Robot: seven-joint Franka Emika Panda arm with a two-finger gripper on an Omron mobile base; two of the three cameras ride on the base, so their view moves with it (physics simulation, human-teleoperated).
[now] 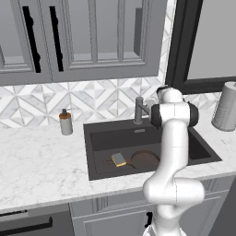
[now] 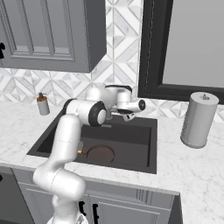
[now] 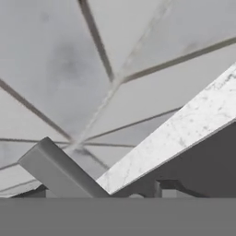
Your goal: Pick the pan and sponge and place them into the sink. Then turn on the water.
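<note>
The small round dark brown frying pan [image 1: 144, 159] and the grey-green-topped yellow sponge [image 1: 119, 159] lie side by side on the floor of the large dark grey recessed sink [image 1: 99, 138], so the placing looks done. The arm reaches toward the grey metal faucet [image 1: 139, 109] at the back rim, seemingly to work its lever. The two-finger gripper [image 2: 127, 116] hangs close by the patterned backsplash tiles [image 3: 69, 69]; its opening cannot be told.
</note>
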